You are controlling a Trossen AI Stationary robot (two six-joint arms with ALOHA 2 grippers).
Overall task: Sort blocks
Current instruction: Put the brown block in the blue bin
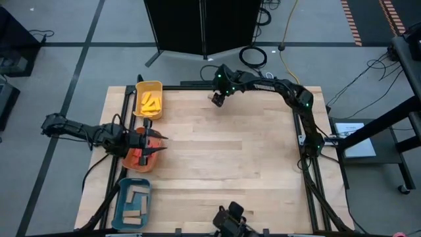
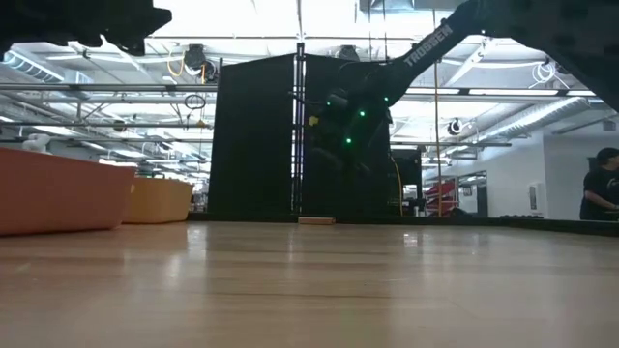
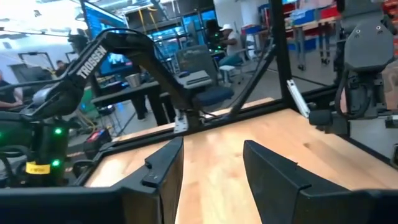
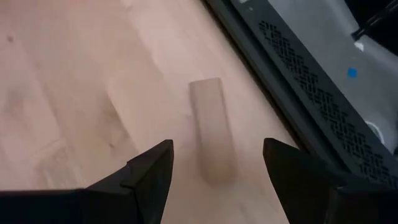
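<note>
Trays line the table's left edge: yellow tray (image 1: 149,87) with yellow blocks (image 1: 150,103), orange tray (image 1: 135,160), teal tray (image 1: 123,197) with tan blocks (image 1: 136,204). Left gripper (image 1: 158,145) hangs over the orange tray, fingers apart, empty. Right gripper (image 4: 214,163), spread wide, hovers above one tan block (image 4: 212,129) near the far edge.

Tan block (image 4: 213,130) blurred; left pincer (image 1: 152,146) partly hides orange tray (image 1: 135,160) contents.

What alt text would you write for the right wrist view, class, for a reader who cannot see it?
A tan wooden block lies flat on the pale wood table, just ahead of the right gripper, whose two dark fingers stand open on either side of it. A dark perforated frame rail runs along the table edge beside the block.
</note>
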